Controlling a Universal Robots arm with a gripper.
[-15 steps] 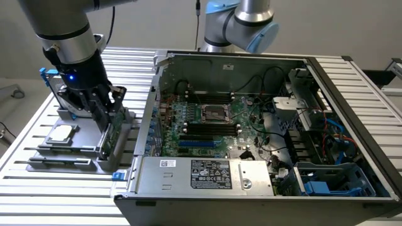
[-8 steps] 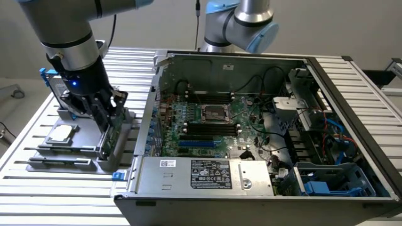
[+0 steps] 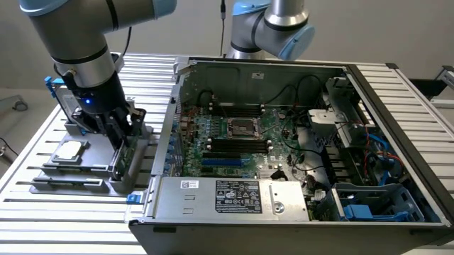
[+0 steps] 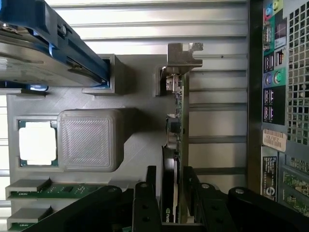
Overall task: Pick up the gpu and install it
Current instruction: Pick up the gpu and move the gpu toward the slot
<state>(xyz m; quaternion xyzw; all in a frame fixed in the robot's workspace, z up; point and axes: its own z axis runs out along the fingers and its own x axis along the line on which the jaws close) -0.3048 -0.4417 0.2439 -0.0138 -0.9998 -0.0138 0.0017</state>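
Note:
The gpu stands on edge in a slot of the grey holder, at the exterior view's left of the open computer case. In the wrist view the gpu shows edge-on: a thin green board with a black cooler and a silver end bracket. My gripper is lowered over the card. In the wrist view the gripper is open, with one black finger on each side of the card and small gaps showing. The card still rests in its slot.
The holder also carries a square silver processor chip, a hard drive in a blue frame and memory sticks. Inside the case lies the motherboard with a blue expansion slot. A second arm stands behind the case.

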